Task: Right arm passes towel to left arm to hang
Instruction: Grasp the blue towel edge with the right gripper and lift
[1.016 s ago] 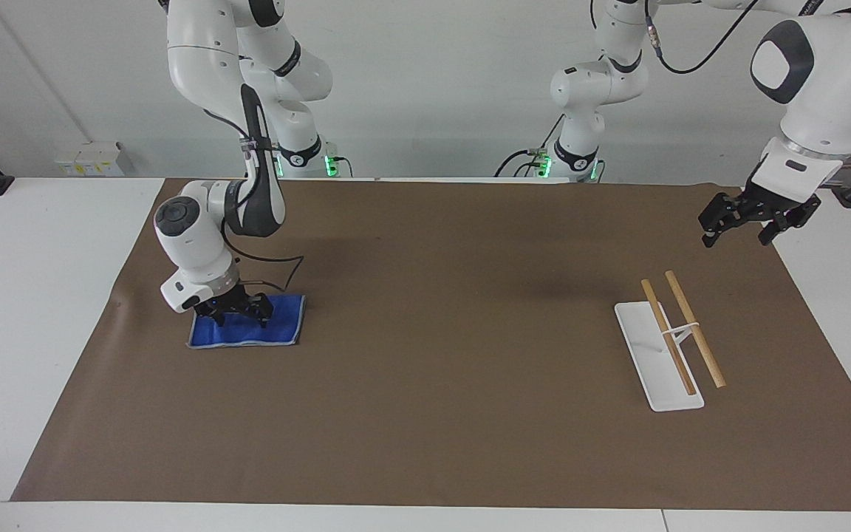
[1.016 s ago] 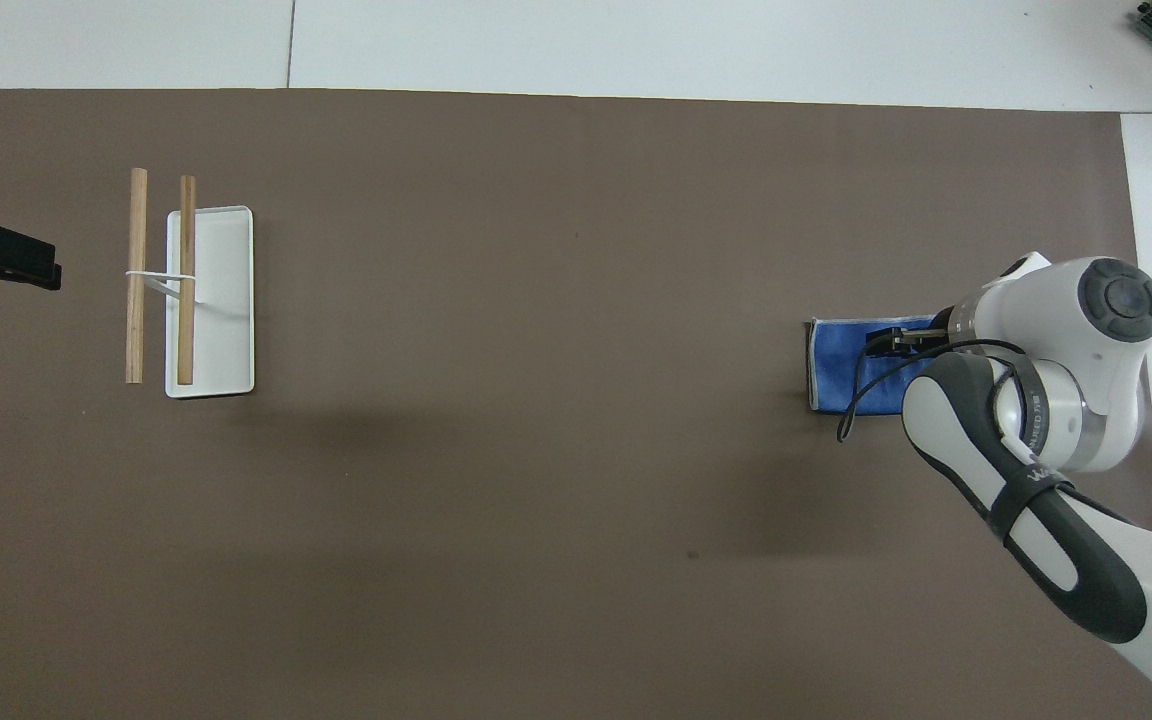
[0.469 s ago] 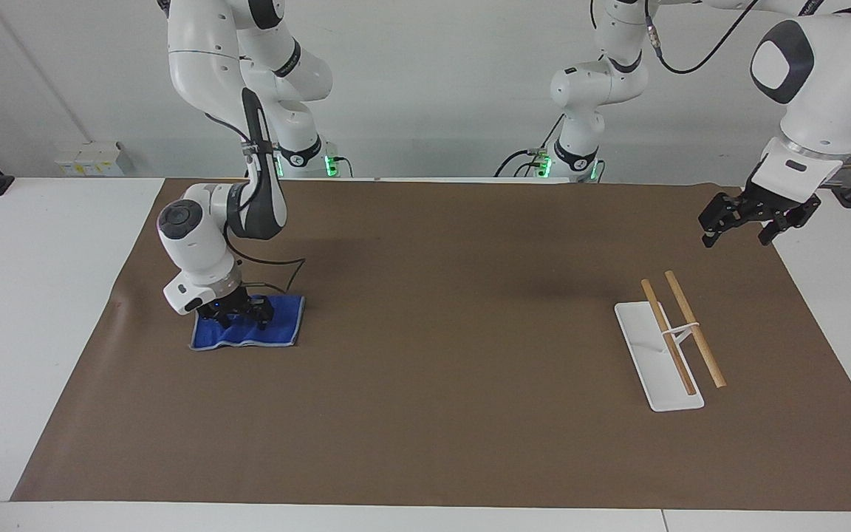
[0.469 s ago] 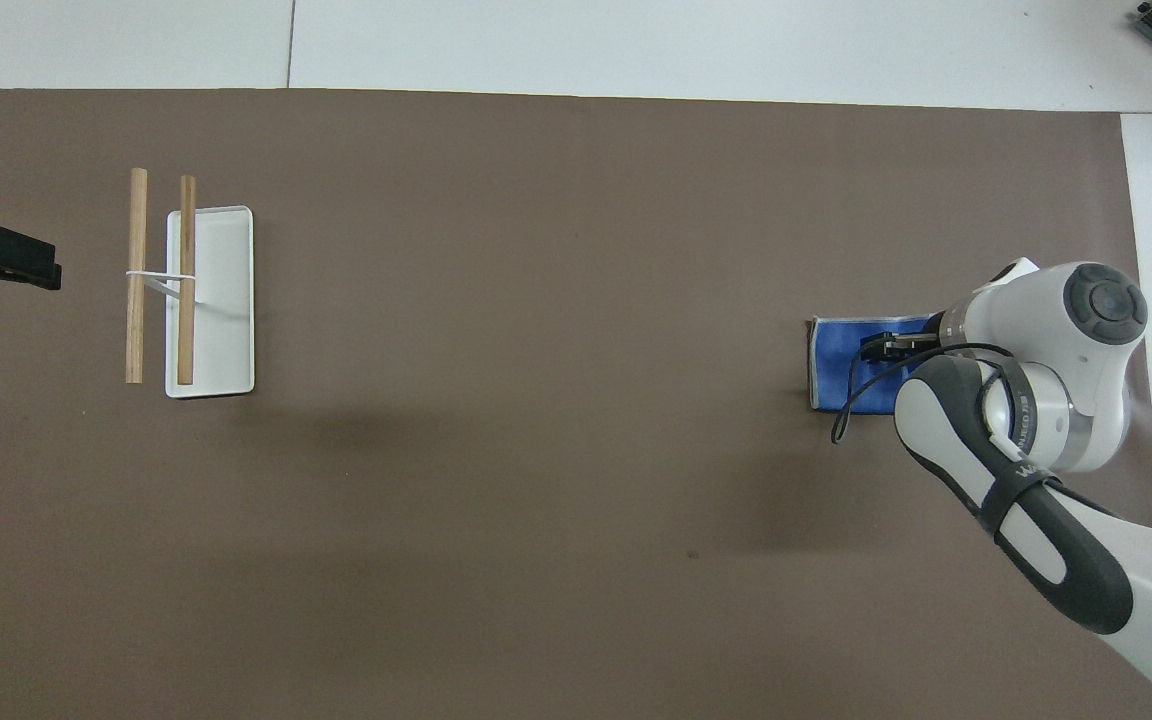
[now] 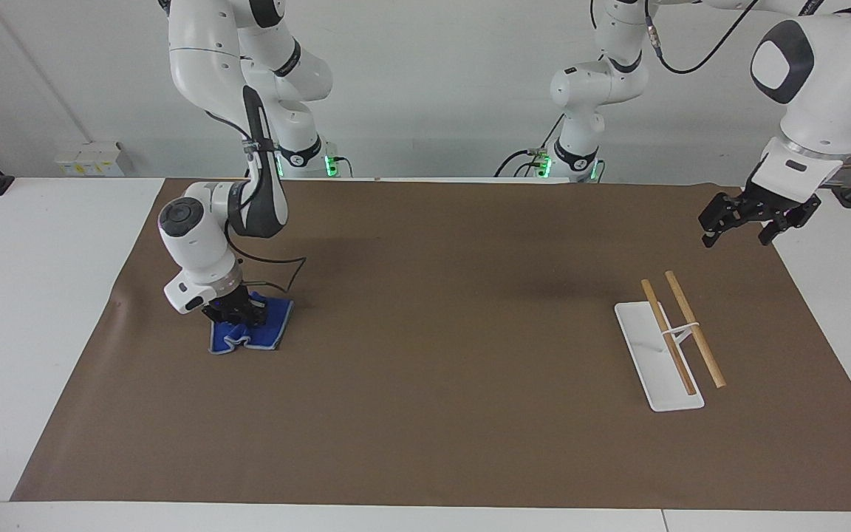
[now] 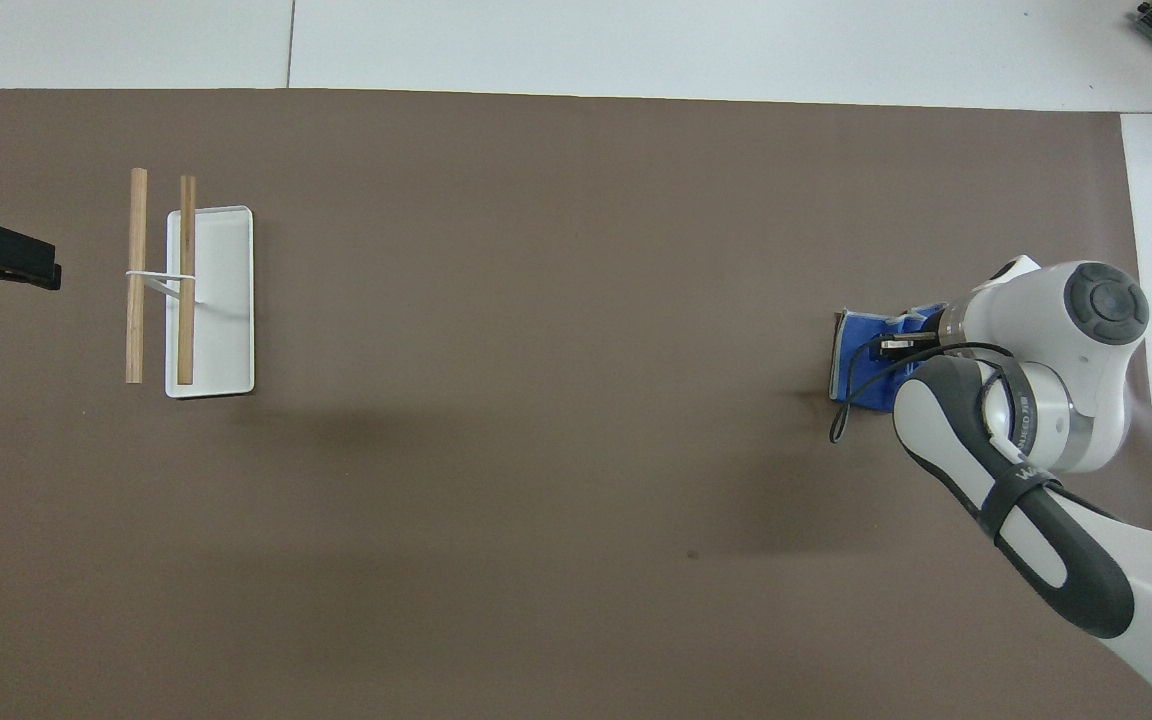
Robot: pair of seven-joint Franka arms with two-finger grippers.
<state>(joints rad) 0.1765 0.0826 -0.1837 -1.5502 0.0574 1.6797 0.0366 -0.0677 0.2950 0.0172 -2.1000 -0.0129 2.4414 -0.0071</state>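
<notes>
Towel [image 5: 252, 334], small, bright-blue, fluffy, with pale grey stitched edge: bunched and creased on the brown mat [image 5: 425, 355] covering the worktop, at the right arm's end. No longer a flat rectangle; gathered into a lumpy heap, long axis hard to tell, pale edge [image 6: 835, 352] turned toward the white rack and running roughly from nearer the robots to farther from them. Lower folds resting on the mat, upper folds drawn up into the fingers.

Right gripper [image 5: 237, 314], black, two-fingered, on the white right arm [image 5: 196, 236] with the long loose black cable: down on the towel, fingers closed, pinching a fold of the blue cloth between them.

Left gripper [image 5: 754, 218], black, two-fingered, on the white left arm [image 5: 817, 81]: waiting, raised over the mat's edge at the left arm's end, well apart from the towel, fingers spread wide, holding nothing.

White flat-based rack [image 5: 654, 358] with two pale wooden bars [image 5: 694, 327]: standing on the mat at the left arm's end, well apart from the towel, bars lying side by side and running the same way as the towel's pale edge, near the left gripper but not under it.
</notes>
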